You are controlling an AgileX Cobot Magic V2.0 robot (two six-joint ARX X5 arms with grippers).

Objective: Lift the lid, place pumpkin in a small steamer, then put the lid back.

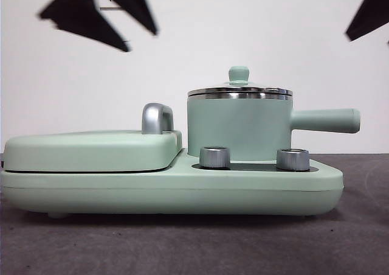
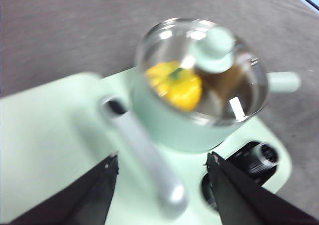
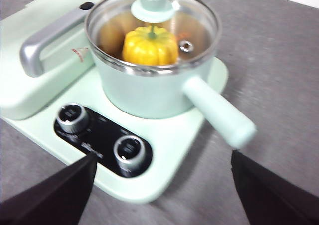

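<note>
- Hidden in the front view: pumpkin [image 3: 150, 46], out of sight behind the mint-green wall of the small steamer [image 1: 237, 129]; seen only from the wrist cameras, through the glass.
- Sitting inside the small steamer, under the lid [image 1: 239, 90]; lid seated flat on the steel rim, knob up.
- Blurred in the left wrist view: lid knob, pumpkin and chrome handle [image 2: 144, 155] all smeared.
- Cut off: both grippers in the front view, only dark blurred shapes at the top corners, high above the appliance.
- Left gripper [image 2: 162, 168]: jaws spread wide, nothing between them, above the near side of the griddle cover [image 1: 91, 148].
- Right gripper [image 3: 162, 165]: jaws spread wide, empty, over the control panel side.
- Counted: one steamer, one lid, one pumpkin, one long side handle [image 1: 325, 120] pointing right, two silver dials [image 1: 214, 157], one griddle cover left of the steamer.
</note>
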